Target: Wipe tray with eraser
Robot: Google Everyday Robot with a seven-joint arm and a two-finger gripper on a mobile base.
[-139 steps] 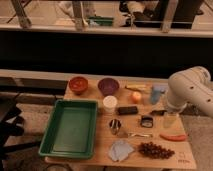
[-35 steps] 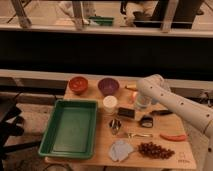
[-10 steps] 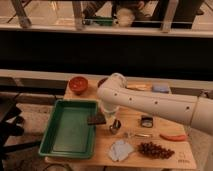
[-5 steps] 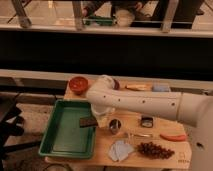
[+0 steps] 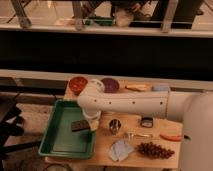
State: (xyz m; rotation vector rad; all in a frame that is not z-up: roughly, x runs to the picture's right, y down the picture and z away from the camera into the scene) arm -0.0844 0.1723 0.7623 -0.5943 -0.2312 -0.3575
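The green tray (image 5: 57, 137) lies at the left end of the wooden table. The dark eraser (image 5: 79, 125) is in the air above the tray near its right rim, well clear of the tray floor. My white arm reaches in from the right across the table. My gripper (image 5: 87, 123) is at the eraser's right end, over the tray's right side, shut on the eraser. The gripper hangs below the arm, largely in view.
An orange bowl (image 5: 77, 85) and a purple bowl (image 5: 111, 84) stand at the back. A metal cup (image 5: 115, 125), a small square black object (image 5: 146, 121), a spoon (image 5: 137, 134), grapes (image 5: 154, 150), a grey-blue cloth (image 5: 120, 150) and an orange-red item (image 5: 171, 137) lie to the tray's right.
The arm has swung left from the table's right side, carrying the eraser from the table's middle over the tray. In the last half second it moved mostly left, further over the tray.
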